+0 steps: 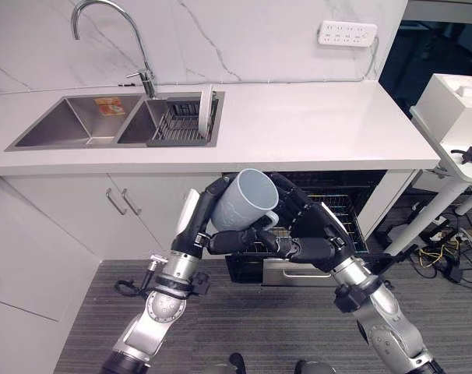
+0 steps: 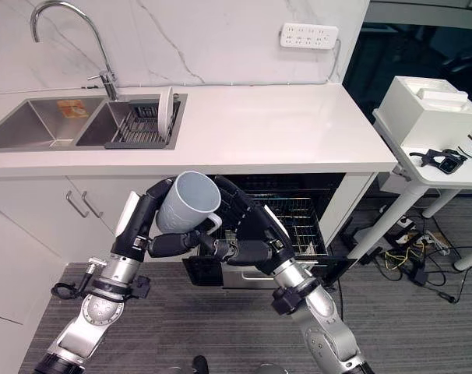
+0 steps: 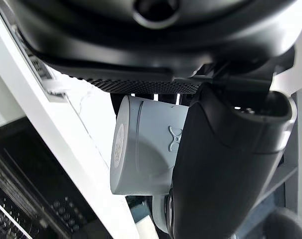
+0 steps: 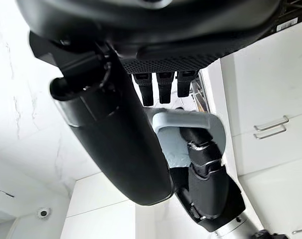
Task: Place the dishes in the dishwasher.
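Item: grey mug (image 1: 246, 200), rigid, glazed and likely slippery, breakable. Only the left hand is cradling it in front of the open dishwasher (image 1: 329, 204), below the counter edge; left hand (image 1: 203, 216) is curling around its body, right hand (image 1: 302, 226) is open beside the handle. Best hold: body or handle.
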You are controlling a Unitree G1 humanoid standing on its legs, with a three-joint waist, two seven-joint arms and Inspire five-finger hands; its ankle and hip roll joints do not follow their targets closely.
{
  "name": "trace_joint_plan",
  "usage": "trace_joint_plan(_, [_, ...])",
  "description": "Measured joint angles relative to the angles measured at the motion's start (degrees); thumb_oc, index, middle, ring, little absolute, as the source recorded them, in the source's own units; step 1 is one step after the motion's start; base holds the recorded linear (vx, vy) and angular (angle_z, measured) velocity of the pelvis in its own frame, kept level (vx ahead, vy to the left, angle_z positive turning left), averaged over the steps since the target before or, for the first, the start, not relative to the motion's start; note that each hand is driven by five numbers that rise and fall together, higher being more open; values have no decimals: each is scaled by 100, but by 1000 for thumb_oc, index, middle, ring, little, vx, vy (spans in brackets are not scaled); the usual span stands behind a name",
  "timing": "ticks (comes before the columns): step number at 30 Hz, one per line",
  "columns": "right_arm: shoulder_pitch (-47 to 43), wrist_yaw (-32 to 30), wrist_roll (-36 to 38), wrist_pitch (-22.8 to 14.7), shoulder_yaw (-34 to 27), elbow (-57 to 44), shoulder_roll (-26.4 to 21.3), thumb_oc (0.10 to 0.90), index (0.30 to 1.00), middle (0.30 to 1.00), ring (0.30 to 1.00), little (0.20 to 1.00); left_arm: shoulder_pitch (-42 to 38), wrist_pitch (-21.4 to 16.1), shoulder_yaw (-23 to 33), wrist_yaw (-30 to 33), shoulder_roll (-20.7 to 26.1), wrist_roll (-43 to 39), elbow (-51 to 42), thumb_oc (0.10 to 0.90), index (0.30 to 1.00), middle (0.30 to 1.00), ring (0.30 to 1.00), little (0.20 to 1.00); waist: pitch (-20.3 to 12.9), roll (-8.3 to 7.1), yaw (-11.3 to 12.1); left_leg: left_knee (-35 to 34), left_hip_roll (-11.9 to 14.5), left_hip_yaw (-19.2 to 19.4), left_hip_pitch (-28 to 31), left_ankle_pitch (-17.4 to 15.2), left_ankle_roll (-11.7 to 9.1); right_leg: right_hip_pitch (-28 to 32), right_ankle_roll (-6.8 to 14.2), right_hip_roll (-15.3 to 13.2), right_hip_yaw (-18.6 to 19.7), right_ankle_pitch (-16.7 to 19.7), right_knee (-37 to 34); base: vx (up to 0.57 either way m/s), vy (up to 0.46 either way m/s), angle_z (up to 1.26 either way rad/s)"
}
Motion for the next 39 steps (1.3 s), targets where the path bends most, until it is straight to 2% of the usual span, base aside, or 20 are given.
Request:
trace_joint_plan(11, [-10,-131,0,-1,4,0,6,800,900,900,900,900,-36,1,-20,-20,-1,-12,0,400,300,300,300,300,-2,-4,101,0,0,-25,-9,6,-9,-3,-21,-1,-16,-18,29,0,0,0])
trace_joint_plan(19, [-10,-234,0,-1,5,0,12,800,900,900,900,900,-42,3,-22,-128,-1,-107,0,400,300,300,300,300,-33,-55,100,-1,-1,-34,-15,8,-9,-3,-24,0,-19,-21,29,0,0,0])
trace_joint_plan(32, [-12,-380,1,-7,30,0,19,800,900,900,900,900,-99,45,-92,-103,32,-83,1,400,300,300,300,300,-34,-56,100,-1,-2,-35,-7,11,-7,-3,-26,1,-17,-23,32,0,0,0])
trace_joint_plan(36, [-18,-528,3,-6,122,0,25,800,900,900,900,900,-107,77,-132,149,96,258,2,400,300,300,300,300,-34,-56,102,-1,-1,-35,-6,12,-8,-3,-27,1,-16,-23,32,0,0,0])
trace_joint_plan(39, [-35,-635,3,-5,291,1,72,800,900,900,900,900,-120,108,-295,654,133,822,60,400,300,300,300,300,-34,-56,104,0,-2,-34,-5,13,-9,-3,-27,2,-16,-23,34,0,0,0])
